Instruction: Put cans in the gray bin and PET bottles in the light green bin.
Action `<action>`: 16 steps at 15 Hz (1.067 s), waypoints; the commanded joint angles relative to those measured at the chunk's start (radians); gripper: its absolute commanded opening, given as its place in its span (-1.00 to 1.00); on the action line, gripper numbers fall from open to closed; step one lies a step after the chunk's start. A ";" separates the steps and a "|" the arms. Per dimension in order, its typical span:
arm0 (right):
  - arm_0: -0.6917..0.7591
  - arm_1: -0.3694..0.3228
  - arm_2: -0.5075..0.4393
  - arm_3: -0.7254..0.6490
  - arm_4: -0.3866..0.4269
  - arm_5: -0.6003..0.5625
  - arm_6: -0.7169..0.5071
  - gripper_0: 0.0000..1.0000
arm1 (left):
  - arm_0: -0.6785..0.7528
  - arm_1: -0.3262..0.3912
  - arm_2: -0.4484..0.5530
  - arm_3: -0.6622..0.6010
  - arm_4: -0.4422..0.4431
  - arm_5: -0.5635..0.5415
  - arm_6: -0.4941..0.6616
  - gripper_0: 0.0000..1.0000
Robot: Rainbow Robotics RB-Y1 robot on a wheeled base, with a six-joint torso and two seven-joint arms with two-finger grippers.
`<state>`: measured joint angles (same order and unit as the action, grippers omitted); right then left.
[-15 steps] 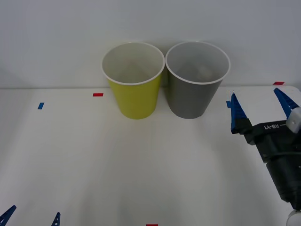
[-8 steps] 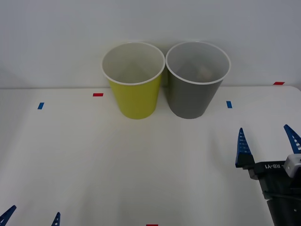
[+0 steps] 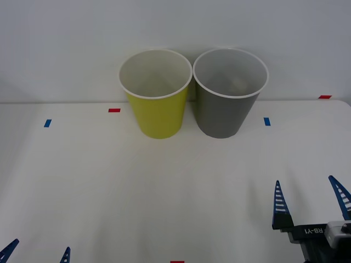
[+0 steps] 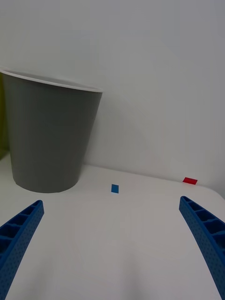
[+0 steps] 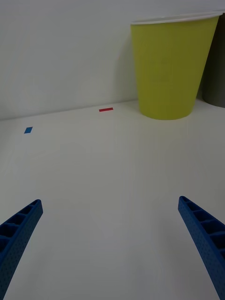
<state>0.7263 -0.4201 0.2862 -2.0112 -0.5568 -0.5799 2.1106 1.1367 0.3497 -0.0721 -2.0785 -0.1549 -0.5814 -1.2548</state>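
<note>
White tabletop [image 3: 109, 192] is stretching out in front of a plain pale wall, with small red and blue tape marks dotted along its far part. Two tall tapered round bins are standing at the back of it, side by side and almost touching. The light green bin [image 3: 156, 104], on the robot's left of the pair, is showing a yellow-green outside, a white rim and a pale inside. The gray bin [image 3: 226, 107] beside it is showing a dark gray wall, the same white rim and a pale inside; a faint pale shape is lying low within it, too dim to identify.

The right gripper [image 3: 310, 200] is moving well above the near right of the table, well apart from the bins, its blue ribbed fingers spread wide and grasping nothing. White lettering on its black body is reading "RB-Y1". In the right wrist view the gray bin [image 4: 49, 136] is standing ahead with a blue tape mark [image 4: 115, 188] just past its base.

The left gripper [image 3: 37, 252] is resting at the near left edge, its fingers likewise parted and holding nothing, facing the light green bin [image 5: 171, 70].
</note>
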 commanded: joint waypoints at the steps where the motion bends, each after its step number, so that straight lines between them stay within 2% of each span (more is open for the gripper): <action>1: 0.059 0.001 0.001 0.000 0.032 -0.041 -0.008 1.00 | 0.000 0.000 0.000 0.000 0.000 0.000 0.000 1.00; 6: 0.160 0.041 0.001 0.000 0.104 -0.106 -0.008 1.00 | 0.000 0.000 0.000 0.000 0.000 0.000 0.000 1.00; 12: 0.255 0.069 0.014 0.040 0.110 -0.170 -0.031 1.00 | 0.000 0.000 0.000 0.000 0.000 0.000 0.000 1.00; 16: 0.252 0.096 0.021 0.097 0.156 -0.206 -0.146 1.00 | 0.000 0.000 0.000 0.000 0.000 0.000 0.000 1.00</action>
<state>0.9743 -0.3287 0.3048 -1.9178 -0.4168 -0.7846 1.9936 1.1367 0.3497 -0.0721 -2.0785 -0.1549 -0.5814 -1.2548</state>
